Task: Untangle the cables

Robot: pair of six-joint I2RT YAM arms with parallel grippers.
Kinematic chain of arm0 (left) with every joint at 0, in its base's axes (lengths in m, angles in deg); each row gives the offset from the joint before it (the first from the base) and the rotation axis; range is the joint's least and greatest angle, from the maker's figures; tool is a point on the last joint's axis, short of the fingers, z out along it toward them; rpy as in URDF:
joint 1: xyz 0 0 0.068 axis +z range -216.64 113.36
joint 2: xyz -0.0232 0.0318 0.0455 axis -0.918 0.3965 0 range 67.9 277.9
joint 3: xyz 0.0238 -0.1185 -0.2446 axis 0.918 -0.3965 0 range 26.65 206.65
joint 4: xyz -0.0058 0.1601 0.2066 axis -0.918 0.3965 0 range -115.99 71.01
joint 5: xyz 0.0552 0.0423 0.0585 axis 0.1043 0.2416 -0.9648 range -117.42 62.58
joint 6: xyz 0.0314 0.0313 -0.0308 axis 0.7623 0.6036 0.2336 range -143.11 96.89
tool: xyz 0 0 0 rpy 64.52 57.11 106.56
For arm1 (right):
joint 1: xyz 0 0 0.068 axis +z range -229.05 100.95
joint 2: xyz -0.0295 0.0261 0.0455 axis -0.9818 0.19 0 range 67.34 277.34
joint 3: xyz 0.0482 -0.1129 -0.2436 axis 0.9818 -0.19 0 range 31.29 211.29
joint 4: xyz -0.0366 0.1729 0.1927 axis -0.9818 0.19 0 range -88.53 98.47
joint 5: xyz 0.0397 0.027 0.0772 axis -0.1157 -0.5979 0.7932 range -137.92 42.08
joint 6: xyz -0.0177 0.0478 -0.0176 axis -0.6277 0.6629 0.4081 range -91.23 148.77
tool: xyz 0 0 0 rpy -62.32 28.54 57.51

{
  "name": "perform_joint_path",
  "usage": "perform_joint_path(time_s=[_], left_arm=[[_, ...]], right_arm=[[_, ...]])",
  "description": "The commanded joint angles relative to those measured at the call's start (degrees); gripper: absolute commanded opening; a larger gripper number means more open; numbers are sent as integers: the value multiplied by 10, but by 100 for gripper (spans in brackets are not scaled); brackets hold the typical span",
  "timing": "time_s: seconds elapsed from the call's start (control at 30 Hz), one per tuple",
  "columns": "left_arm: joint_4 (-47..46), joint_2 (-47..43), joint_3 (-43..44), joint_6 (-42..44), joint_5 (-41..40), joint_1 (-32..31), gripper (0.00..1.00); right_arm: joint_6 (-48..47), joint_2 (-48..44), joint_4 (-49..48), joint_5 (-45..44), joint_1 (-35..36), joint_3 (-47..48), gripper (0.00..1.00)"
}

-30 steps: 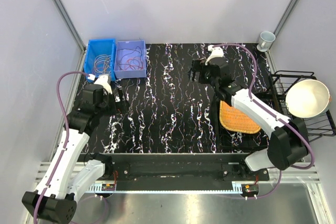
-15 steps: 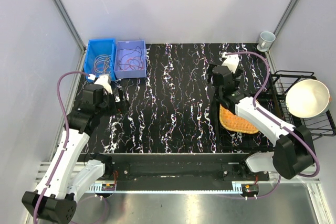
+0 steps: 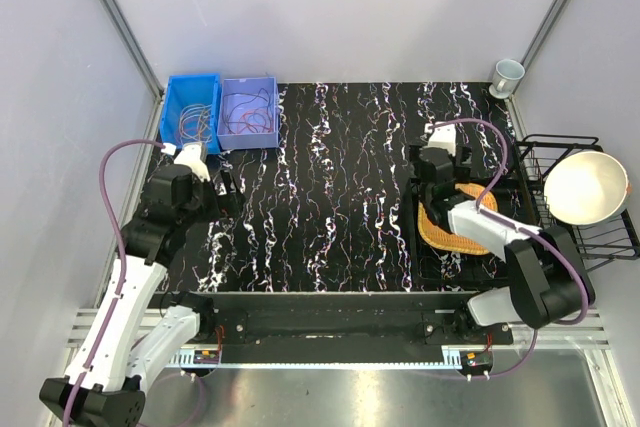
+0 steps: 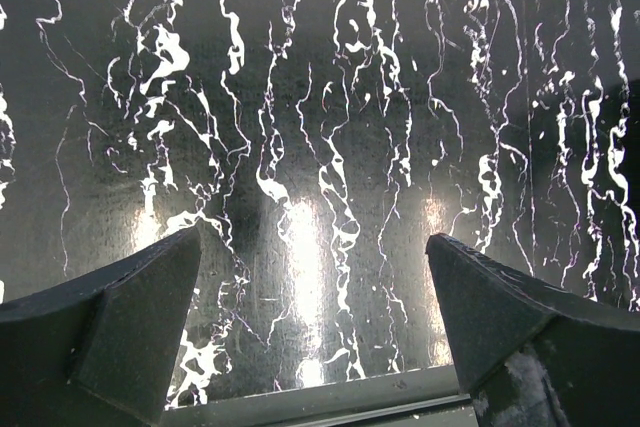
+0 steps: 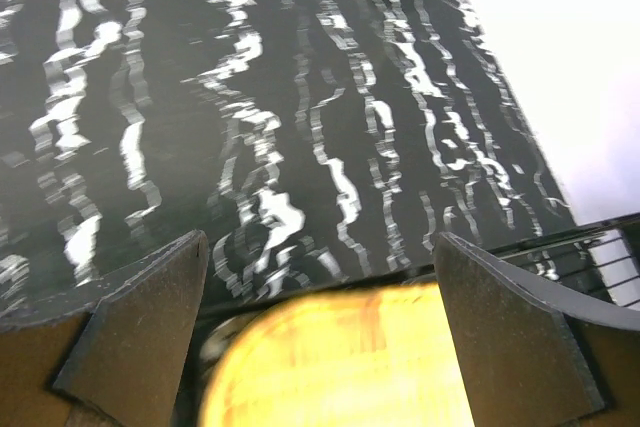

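Observation:
The cables lie as thin looped wires in two bins at the back left: orange and pale loops in the blue bin (image 3: 190,110), reddish and dark loops in the lavender bin (image 3: 249,112). My left gripper (image 3: 228,190) is open and empty over the black marbled mat (image 3: 320,187), just in front of the bins; its wrist view (image 4: 315,327) shows only bare mat between the fingers. My right gripper (image 3: 432,159) is open and empty at the mat's right side, above the orange woven mat (image 3: 455,232); the orange mat shows blurred between the fingers in the right wrist view (image 5: 340,357).
A black wire rack (image 3: 575,197) at the right holds a cream bowl (image 3: 585,187). A pale mug (image 3: 507,76) stands at the back right corner. Grey walls and metal posts enclose the table. A black rail (image 3: 320,312) runs along the near edge.
My right arm has pulled back from the mat's far middle toward the right and nearer, ending over the orange woven mat. My left arm has shifted only slightly.

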Motion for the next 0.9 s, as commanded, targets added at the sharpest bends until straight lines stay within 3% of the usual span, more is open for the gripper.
perform_joint_path(time_s=[0.0,0.13,0.27,0.5,0.7,0.87], left_arm=[[-20,-13,2,-2,-12,-2,99],[-20,-14,1,0,-11,-2,99],[-20,-14,2,0,-11,-3,99],[-19,-24,2,-1,-36,-2,99],[-24,-48,-4,0,-78,-2,99],[-21,-47,-1,-9,-87,-2,99]], right_arm=[[-21,18,-113,8,-47,-10,100],[5,24,-137,116,-98,-35,100],[-3,50,-165,162,-127,-46,100],[35,73,-294,288,-208,-116,98],[55,103,-421,310,-231,-172,100],[67,96,-411,278,-232,-169,100]])
